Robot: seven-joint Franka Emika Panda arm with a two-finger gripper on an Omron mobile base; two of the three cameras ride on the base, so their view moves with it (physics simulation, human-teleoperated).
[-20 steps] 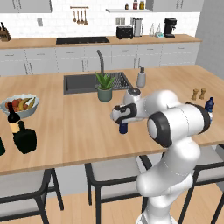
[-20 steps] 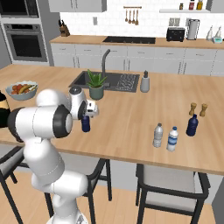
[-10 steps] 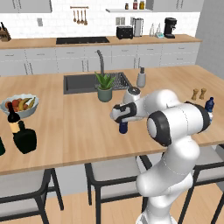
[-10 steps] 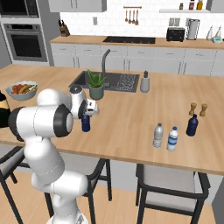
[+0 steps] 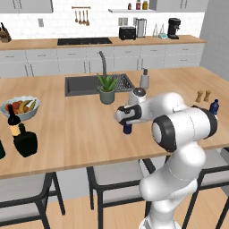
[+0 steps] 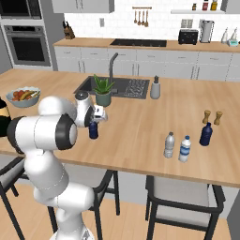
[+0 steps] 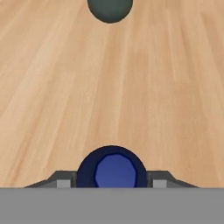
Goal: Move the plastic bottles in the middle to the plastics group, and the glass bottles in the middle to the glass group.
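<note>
Hardly anything has moved since the earlier frames: the arm has shifted slightly over the middle of the counter point(image 5: 67, 134), and every bottle but the navy one stands where it stood. The navy bottle point(image 5: 127, 129) is upright in the middle of the counter, between the sink point(image 5: 82, 85) and the front edge, just in front of the potted plant point(image 5: 107, 87). In the hand view the gripper point(image 7: 112, 180) looks straight down on its top, with a finger tip point(image 7: 63, 180) against each side, so the hand appears clamped on it, though how firmly is not clear. That is the main risk: the bottle is small and round and is taken high up, so a weak or off-centre squeeze could let it tilt or slip on the lift. The carry is long too, toward the counter's right end, where the clear bottle point(image 6: 169, 145) and the blue-topped bottle point(image 6: 185, 148) stand close together near the front edge; a low or crowded set-down could topple them. At the left end the black flask point(image 5: 25, 142) already sits beside the wine bottle point(image 5: 13, 123), near the fruit bowl point(image 5: 20, 107). The top is smooth pale wood, an island with stools along its front, and white cabinets line the back wall.
</note>
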